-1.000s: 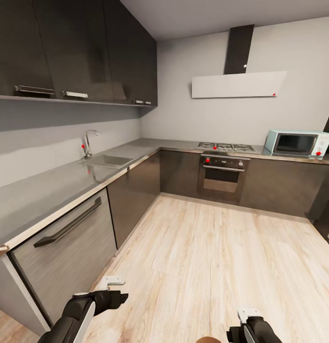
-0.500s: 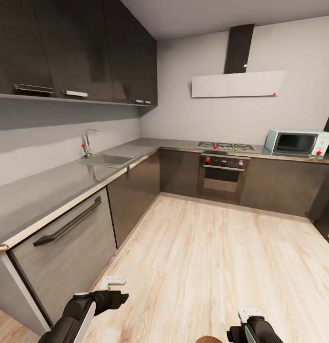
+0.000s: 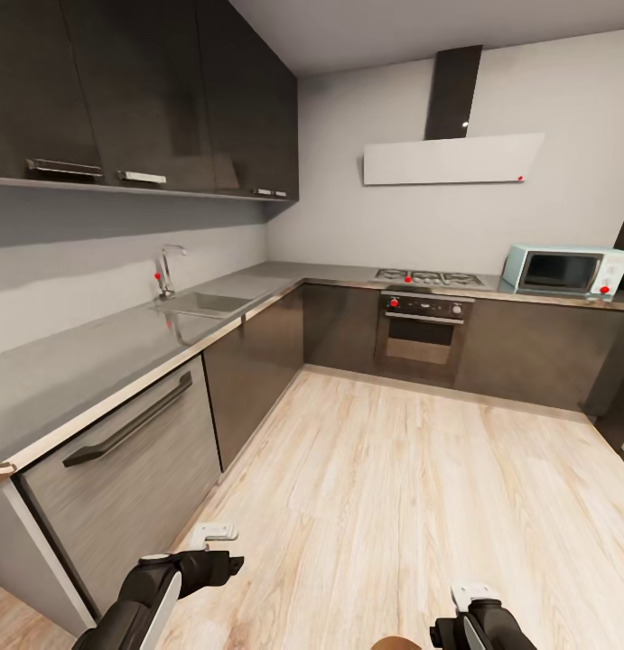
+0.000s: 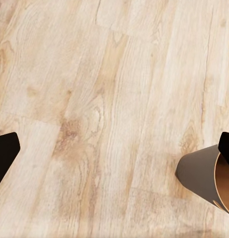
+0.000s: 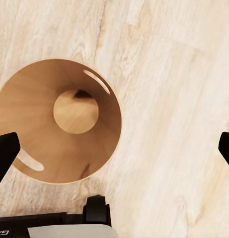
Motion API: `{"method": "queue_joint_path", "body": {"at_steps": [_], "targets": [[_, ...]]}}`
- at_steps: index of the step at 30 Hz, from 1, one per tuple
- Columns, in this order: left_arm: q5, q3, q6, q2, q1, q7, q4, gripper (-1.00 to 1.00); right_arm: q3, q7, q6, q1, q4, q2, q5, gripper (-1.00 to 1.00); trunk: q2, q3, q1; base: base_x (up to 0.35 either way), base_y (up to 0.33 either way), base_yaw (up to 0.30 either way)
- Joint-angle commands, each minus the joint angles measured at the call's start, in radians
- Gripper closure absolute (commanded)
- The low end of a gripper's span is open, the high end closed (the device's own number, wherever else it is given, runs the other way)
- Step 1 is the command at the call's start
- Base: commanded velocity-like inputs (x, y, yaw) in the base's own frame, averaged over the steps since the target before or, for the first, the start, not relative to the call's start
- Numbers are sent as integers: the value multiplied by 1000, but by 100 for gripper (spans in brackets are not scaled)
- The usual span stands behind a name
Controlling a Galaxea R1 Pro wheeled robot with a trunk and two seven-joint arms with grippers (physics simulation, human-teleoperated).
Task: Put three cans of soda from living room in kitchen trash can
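- You are in the kitchen, facing the corner where the steel-grey tabletop [image 3: 95, 357] with the sink [image 3: 203, 303] meets the oven [image 3: 424, 329].
- The tash can [image 5: 57, 121] stands upright on the wooden floor [image 3: 411, 487], directly under your right gripper [image 5: 114, 148]; inside it you see only its bare bottom.
- Your right jaws are spread wide and hold nothing.
- Your left gripper [image 4: 114, 148] hangs over bare floor, jaws also spread wide, with the can's wall just beside it.
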Motion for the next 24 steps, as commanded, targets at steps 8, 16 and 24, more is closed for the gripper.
{"method": "queue_joint_path", "body": {"at_steps": [8,16,24], "targets": [[0,0,0,0,0,3,0,-100,0,0,0,0,0,-1,0,-100,0,0,0,0,0,0],[6,0,1,0,0,1,-1,-100,0,1,0,0,1,-2,0,-100,0,0,0,0,0,0],[8,0,0,-1,1,1,-1,-100,-9,2,0,0,1,-4,0,-100,-42,-19,23,0,0,0]]}}
